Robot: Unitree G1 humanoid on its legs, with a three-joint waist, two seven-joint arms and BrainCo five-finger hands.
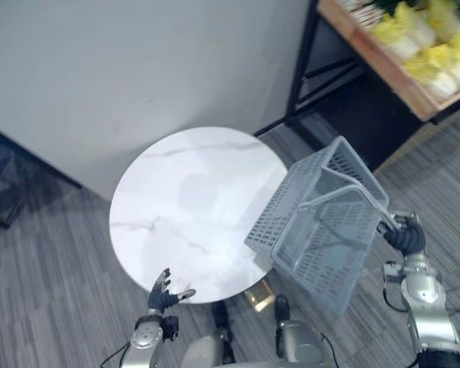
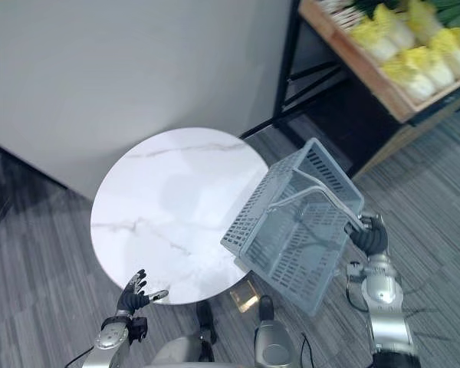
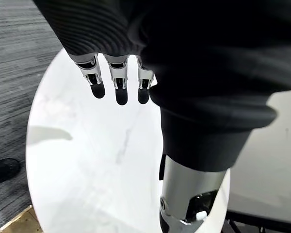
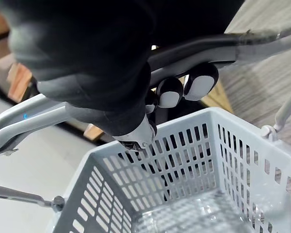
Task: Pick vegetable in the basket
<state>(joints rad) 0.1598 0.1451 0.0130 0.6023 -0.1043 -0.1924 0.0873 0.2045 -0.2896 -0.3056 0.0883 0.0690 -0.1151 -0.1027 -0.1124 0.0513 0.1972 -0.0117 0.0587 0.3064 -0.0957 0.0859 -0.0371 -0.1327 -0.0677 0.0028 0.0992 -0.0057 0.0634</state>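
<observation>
At the lower left, the left hand (image 1: 162, 294) hovers over the near rim of a round table (image 1: 192, 192), its silver fingers (image 3: 117, 77) straight, spread and holding nothing. The tabletop is smooth, glossy white stone with thin grey veins. It stands on a floor (image 1: 54, 276) of grey streaked planks, with a plain pale wall (image 1: 138, 61) behind.

Right of the table and overlapping its edge hangs a grey plastic shopping basket (image 1: 322, 230). It is rectangular with slotted lattice walls, tilted steeply so its open mouth faces away from the table. The slim tubular handle (image 4: 208, 51) is dark at the grip, and the right hand (image 1: 405, 236) has its dark-tipped fingers (image 4: 184, 87) curled tight round it, carrying the basket clear of the floor.

In the upper right corner, pale yellow-green leafy cabbages (image 1: 418, 34) lie packed in a wooden tray (image 1: 391, 77) on a black metal-framed rack (image 1: 300, 57). They are well apart from the basket and from both hands.
</observation>
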